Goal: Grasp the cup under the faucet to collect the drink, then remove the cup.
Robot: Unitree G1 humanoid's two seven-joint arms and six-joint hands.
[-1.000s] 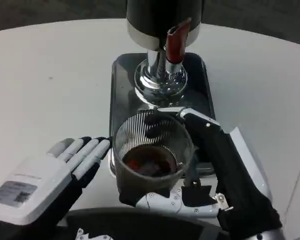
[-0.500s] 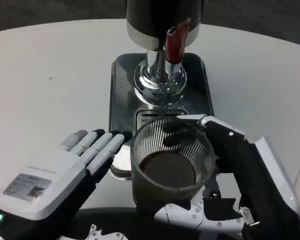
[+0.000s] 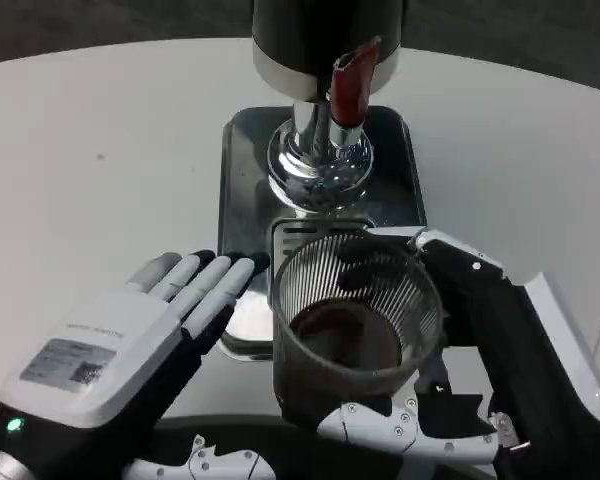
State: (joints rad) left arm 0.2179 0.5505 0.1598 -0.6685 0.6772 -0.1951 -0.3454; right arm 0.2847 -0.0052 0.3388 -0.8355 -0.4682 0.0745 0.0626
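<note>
A ribbed clear cup with dark drink in its bottom is gripped by my right hand, whose fingers wrap it from the right and below. The cup is held in front of the dispenser's dark tray, well short of the red faucet lever and the chrome base. My left hand lies flat and open just left of the cup, fingers stretched toward the tray's front edge, holding nothing.
The dispenser's black body rises at the top centre. White table spreads to the left and right of the tray.
My right hand has carried the cup to the right. My left hand has slid forward and rightward beside it.
</note>
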